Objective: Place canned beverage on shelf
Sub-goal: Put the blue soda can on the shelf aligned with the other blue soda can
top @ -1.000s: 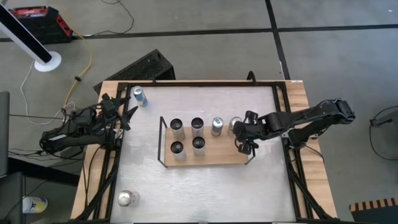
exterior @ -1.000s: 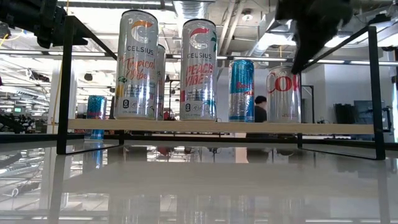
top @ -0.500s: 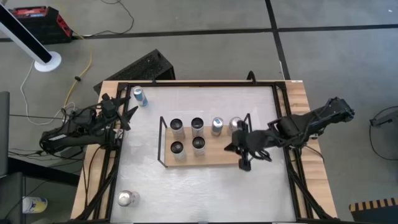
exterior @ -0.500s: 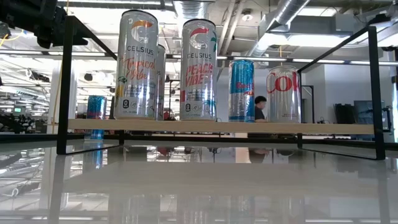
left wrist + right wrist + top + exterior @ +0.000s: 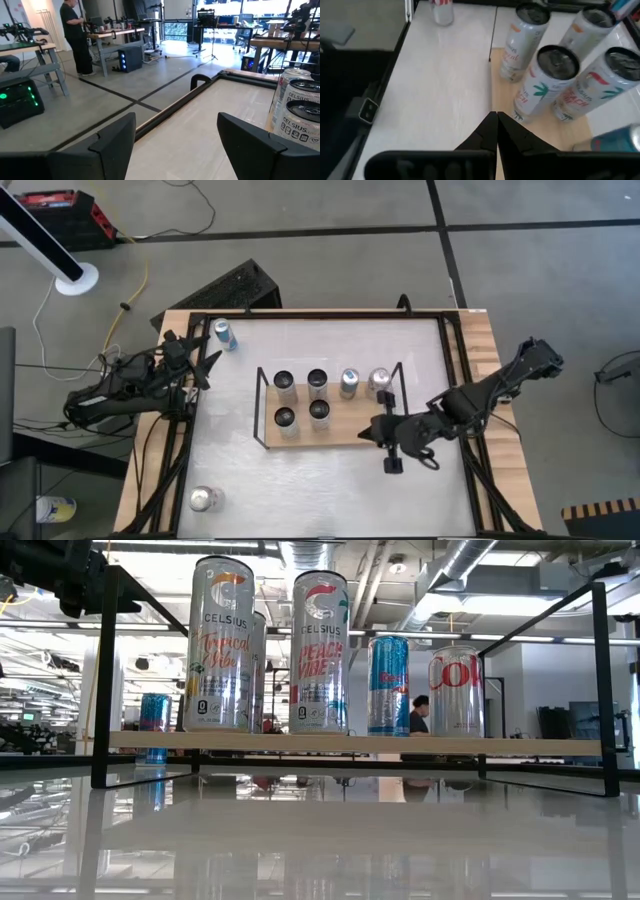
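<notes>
Six cans are stood upright on the shelf [image 5: 330, 435], a small wooden board with a thin black wire frame, set in the middle of the table [image 5: 330, 490]. Four tall cans are kept in a square at one end, two in each row, so that they take little room. A blue can [image 5: 349, 382] and a silver can with red letters [image 5: 379, 380] are stood next to them in the back row, close together but not touching. The front part of the board beside the tall cans is left bare, and it is judged that more cans could be put there. The right hand [image 5: 390, 448] is held just past the front corner of the shelf, over the table, with its fingers pressed together and nothing between them. It is judged that its can has been set down and that the hand is kept clear so nothing gets knocked over. The left hand [image 5: 200, 367] is held at the left edge of the table with its fingers apart and nothing in them. Two more cans are left on the table and not on the shelf: a small blue one [image 5: 225, 334] near the back left corner, close to the left hand, and a silver one [image 5: 204, 499] near the front left corner.
</notes>
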Controlling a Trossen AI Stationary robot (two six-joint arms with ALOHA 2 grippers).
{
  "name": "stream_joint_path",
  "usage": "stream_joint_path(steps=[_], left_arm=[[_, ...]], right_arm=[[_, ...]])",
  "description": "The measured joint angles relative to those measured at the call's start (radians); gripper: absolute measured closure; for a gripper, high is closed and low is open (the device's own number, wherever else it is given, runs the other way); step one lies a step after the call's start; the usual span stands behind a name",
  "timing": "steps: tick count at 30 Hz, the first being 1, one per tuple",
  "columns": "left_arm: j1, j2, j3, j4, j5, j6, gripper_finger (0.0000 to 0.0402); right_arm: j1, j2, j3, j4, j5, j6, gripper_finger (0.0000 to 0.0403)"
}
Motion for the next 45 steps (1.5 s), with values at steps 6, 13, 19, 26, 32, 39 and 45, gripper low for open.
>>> stream_joint_path(steps=[6, 13, 19, 26, 32, 39, 45], left_arm=[[0.0, 0.0, 0.0, 0.007, 0.135, -0.286, 0.0136], [0.0, 0.0, 0.001, 0.02, 0.129, -0.581, 0.0136], [0.0, 0.059, 0.0, 0.104, 0.183, -0.587, 0.0136], [0.043, 0.495, 0.237, 0.008, 0.157, -0.417, 0.0136], [0.255, 0.882, 0.656, -0.439, 0.103, -0.362, 0.0136], [0.559, 1.129, 0.892, -0.701, 0.232, -0.323, 0.0136], [0.763, 1.252, 0.908, -0.716, 0.447, -0.254, 0.0135]], right_arm=[[0.0, 0.06, 0.0, 0.043, 0.001, -0.09, 0.0378], [-0.002, 0.094, 0.0, 0.044, 0.0, -0.236, 0.037], [-0.001, 0.094, 0.0, 0.076, 0.001, -0.298, 0.0375], [0.015, 0.094, -0.024, 0.184, 0.003, -0.455, 0.0378], [0.011, 0.093, -0.102, 0.322, 0.002, -0.534, 0.0375], [0.004, 0.094, -0.22, 0.454, 0.001, -0.58, 0.0379], [0.005, 0.094, -0.31, 0.582, 0.001, -0.584, 0.0373]])
